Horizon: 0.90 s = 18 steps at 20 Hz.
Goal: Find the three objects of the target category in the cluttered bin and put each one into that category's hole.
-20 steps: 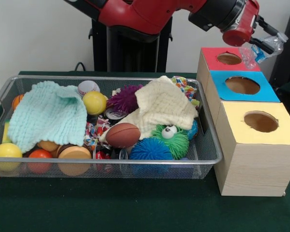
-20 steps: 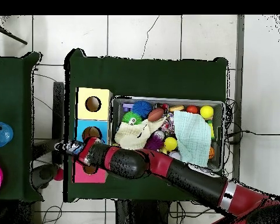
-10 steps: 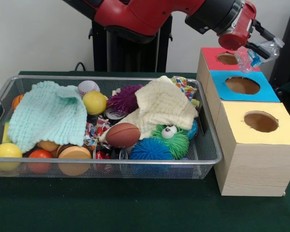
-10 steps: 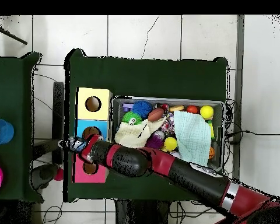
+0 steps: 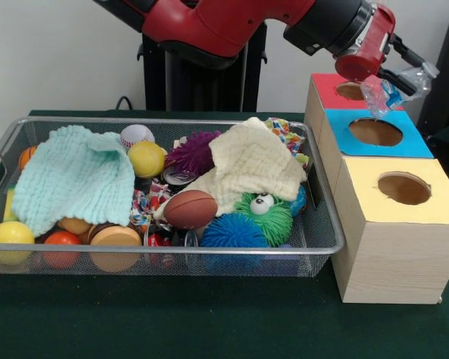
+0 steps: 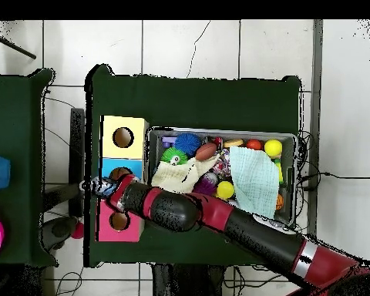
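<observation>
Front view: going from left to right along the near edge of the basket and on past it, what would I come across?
Yellow ball → orange ball → tan disc → blue spiky ball → bin's right rim → wooden box.

wall (image 5: 60, 52): plain white | floor (image 6: 188, 46): white tiles, dk grout | table (image 5: 209, 321): dk green cloth

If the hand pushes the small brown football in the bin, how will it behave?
The football would probably roll or wobble unevenly, given its oval shape. It rests on loose clutter in the bin, so it may slip sideways. It looks smooth, possibly slippery.
</observation>
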### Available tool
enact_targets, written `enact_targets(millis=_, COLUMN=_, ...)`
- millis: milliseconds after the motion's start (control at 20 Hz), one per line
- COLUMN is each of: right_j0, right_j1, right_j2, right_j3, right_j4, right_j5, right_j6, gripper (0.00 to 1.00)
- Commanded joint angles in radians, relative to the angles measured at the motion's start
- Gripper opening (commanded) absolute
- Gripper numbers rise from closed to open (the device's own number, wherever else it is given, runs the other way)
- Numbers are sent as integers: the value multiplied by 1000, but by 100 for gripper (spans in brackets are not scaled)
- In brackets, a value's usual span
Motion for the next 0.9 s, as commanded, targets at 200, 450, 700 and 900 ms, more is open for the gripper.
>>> enact_targets(millis=200, right_j0=-31, right_j1=-7, right_j2=-39, right_j3=-169, right_j4=-40, right_j5=54, right_j6=92, gripper=0)
enact_targets(millis=450, right_j0=-23, right_j1=-19, right_j2=-54, right_j3=-172, right_j4=-42, right_j5=56, right_j6=98, gripper=100)
enact_targets(millis=700, right_j0=4, right_j1=-62, right_j2=-88, right_j3=-164, right_j4=-3, right_j5=78, right_j6=142, gripper=100)
enact_targets(millis=900, right_j0=30, right_j1=-106, right_j2=-127, right_j3=-168, right_j4=21, right_j5=101, right_j6=163, gripper=100)
